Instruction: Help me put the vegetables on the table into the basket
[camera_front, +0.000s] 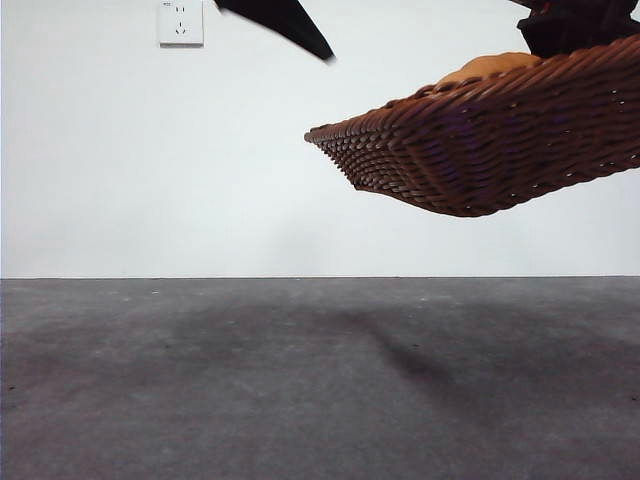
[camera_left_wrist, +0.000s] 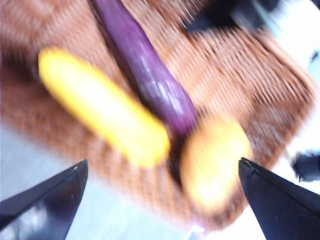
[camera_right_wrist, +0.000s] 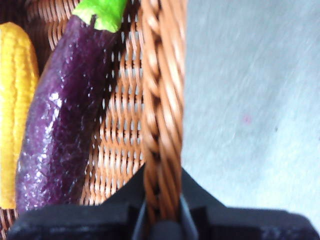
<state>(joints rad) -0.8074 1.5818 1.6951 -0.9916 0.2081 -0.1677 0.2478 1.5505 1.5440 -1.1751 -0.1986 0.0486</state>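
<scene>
The right pincer (camera_right_wrist: 161, 220) grips the basket (camera_front: 480, 150) rim, tilted above the table (camera_front: 300, 380); level it so the seemingly loose eggplant (camera_right_wrist: 60, 115) stays put. Left pincer (camera_left_wrist: 160, 200) gapes wide.

1. Basket (camera_front: 490, 140): dark reddish-brown woven wicker, shallow with sloping sides. In the front view it hangs tilted in the upper right of the frame, clear of the table (camera_front: 300, 390); my right gripper (camera_right_wrist: 161, 220) pinches its braided rim.
2. Eggplant (camera_right_wrist: 62, 120): glossy dark purple with a green cap, lying lengthwise inside the basket.
3. Corn cob (camera_right_wrist: 15, 110): bumpy yellow, lying beside the eggplant.
4. Potato (camera_left_wrist: 215, 160): rounded, orange-brown, in the basket at the eggplant's end.
</scene>
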